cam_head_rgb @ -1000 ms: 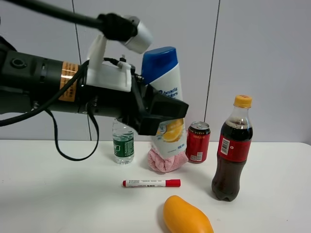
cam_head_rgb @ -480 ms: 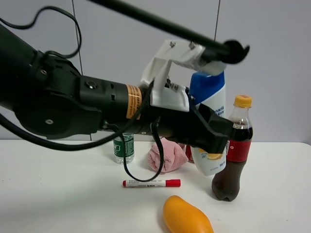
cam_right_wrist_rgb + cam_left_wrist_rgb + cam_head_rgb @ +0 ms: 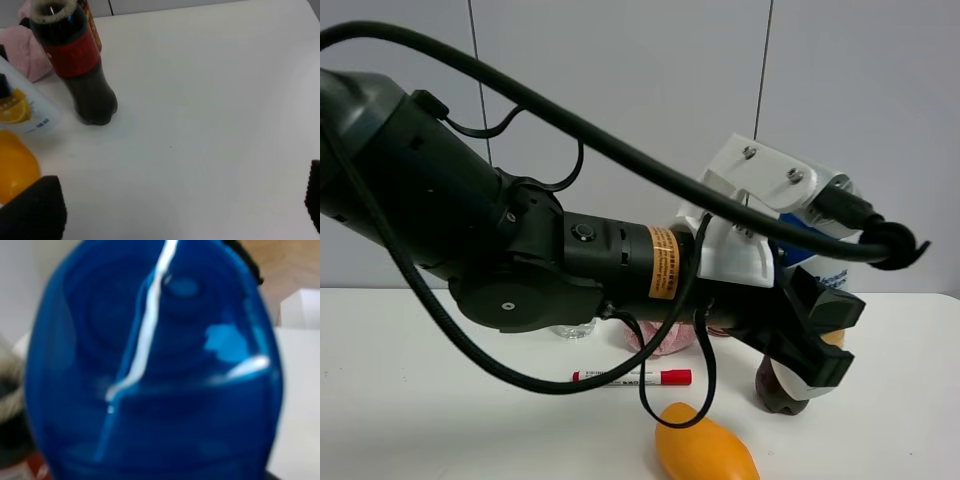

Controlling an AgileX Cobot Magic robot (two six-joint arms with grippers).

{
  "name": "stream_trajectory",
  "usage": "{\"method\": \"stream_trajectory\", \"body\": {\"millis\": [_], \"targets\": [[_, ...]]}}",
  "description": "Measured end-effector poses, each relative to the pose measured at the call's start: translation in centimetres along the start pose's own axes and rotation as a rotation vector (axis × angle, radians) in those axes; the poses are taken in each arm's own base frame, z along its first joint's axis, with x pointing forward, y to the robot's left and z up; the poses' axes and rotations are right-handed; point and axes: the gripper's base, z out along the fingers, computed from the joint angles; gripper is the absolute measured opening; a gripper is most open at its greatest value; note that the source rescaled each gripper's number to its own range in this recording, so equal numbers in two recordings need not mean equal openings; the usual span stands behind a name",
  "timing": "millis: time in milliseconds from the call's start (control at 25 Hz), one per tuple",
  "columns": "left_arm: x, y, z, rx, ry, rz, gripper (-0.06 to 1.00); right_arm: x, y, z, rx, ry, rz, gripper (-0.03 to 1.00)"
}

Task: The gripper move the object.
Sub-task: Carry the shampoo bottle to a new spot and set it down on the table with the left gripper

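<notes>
White table [image 3: 410,420] under left pincer [image 3: 820,345] tight on shampoo bottle [image 3: 35,115], mostly hidden behind arm [image 3: 520,270]; right pincer [image 3: 175,202] wide.

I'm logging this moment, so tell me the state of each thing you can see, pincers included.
Left pincer: shut on shampoo.
Right pincer: open, empty.
Shampoo: held in left pincer.
Cola: upright on table.
Marker: lying flat, capped.
Mango: lying on table.
Cloth: crumpled.
</notes>
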Motion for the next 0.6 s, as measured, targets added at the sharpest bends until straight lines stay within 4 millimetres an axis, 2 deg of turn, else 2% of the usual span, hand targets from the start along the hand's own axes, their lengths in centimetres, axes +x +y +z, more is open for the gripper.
{"method": "stream_trajectory", "body": {"millis": [280,480,600], "targets": [[2.6,0.5,2.8,0.061,0.052,0.062,0.01,0.0,0.0,0.0,0.0,0.0,0.0,1.0],[3.8,0.5,3.1,0.069,0.077,0.06,0.01,0.0,0.0,0.0,0.0,0.0,0.0,1.0],[5.4,0.6,3.5,0.07,0.11,0.053,0.01,0.0,0.0,0.0,0.0,0.0,0.0,1.0]]}}
